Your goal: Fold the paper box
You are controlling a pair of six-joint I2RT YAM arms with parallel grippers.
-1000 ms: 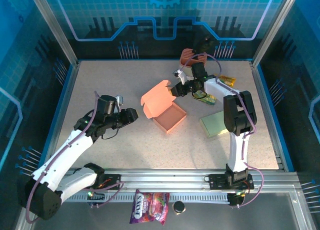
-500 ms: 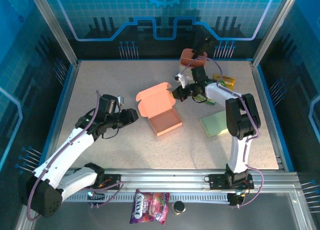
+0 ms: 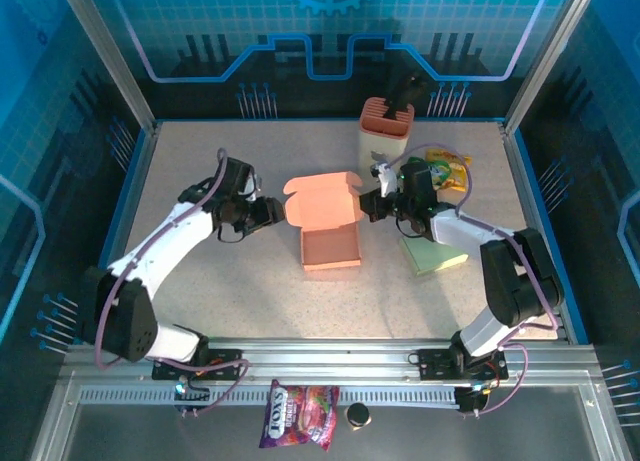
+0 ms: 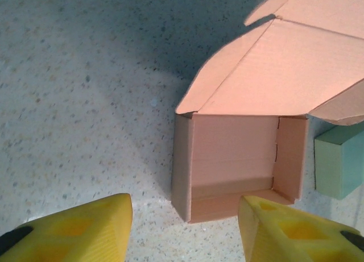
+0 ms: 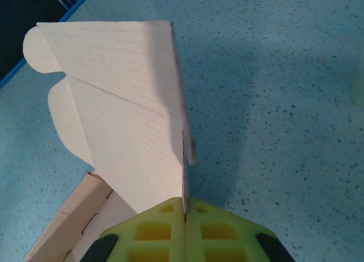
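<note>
The salmon paper box [image 3: 330,247] sits mid-table with its tray open and its lid [image 3: 322,201] raised behind it. My right gripper [image 3: 370,205] is shut on the lid's right edge; the right wrist view has the lid panel [image 5: 122,120] standing edge-on, clamped between the yellow fingers [image 5: 153,231]. My left gripper [image 3: 275,214] hangs open at the lid's left side. From the left wrist, the box tray [image 4: 236,165] lies just ahead of the open gripper [image 4: 185,228], with the lid [image 4: 284,74] above it and nothing between the fingers.
A pale green block [image 3: 435,253] lies right of the box, under the right arm. A snack packet [image 3: 445,166] and an orange holder [image 3: 386,121] stand at the back. A candy bag [image 3: 298,416] lies below the front rail.
The box slid toward the table's middle and turned square to the camera. My left gripper swung over to the lid's left edge. My right gripper moved down and right, and shut on the lid.
</note>
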